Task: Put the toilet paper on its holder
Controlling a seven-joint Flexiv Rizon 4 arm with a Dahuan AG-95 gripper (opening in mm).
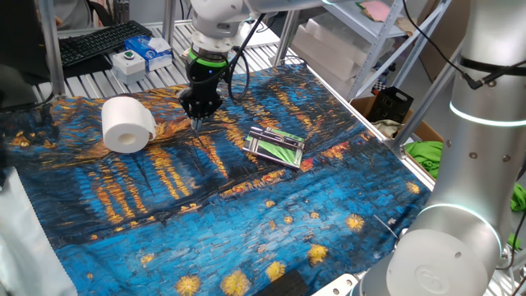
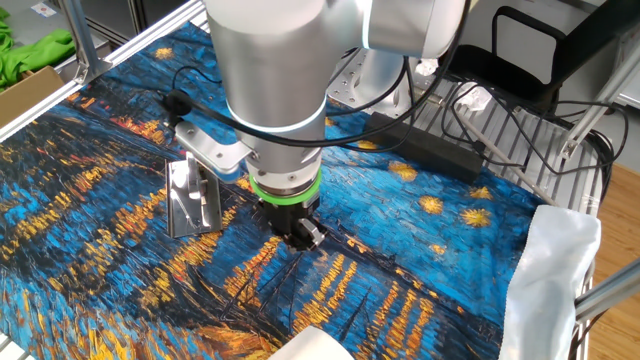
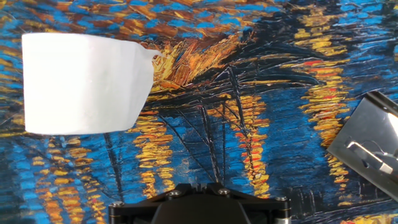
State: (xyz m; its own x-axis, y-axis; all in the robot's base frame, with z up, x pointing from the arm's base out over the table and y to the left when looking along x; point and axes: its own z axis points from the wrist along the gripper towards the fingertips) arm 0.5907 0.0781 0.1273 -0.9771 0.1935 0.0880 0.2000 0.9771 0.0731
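Observation:
The toilet paper (image 1: 127, 125) is a white roll lying on its side at the left of the painted cloth. In the hand view the toilet paper (image 3: 84, 84) fills the upper left. A white edge at the bottom of the other fixed view may be it too. The holder (image 1: 275, 146) lies flat on the cloth to the right, green-striped with silver edges. The holder (image 2: 192, 197) shows its shiny metal side, and the holder (image 3: 370, 146) sits at the right edge. My gripper (image 1: 198, 117) hangs above the cloth between the two, shut and empty; the gripper (image 2: 303, 235) and the gripper (image 3: 199, 185) touch neither.
A keyboard (image 1: 99, 45) and a blue-and-white box (image 1: 152, 51) sit behind the cloth. My own silver arm (image 1: 468, 164) stands at the right. A power strip (image 2: 425, 145) with cables lies on the rack, and a white bag (image 2: 555, 270) hangs nearby.

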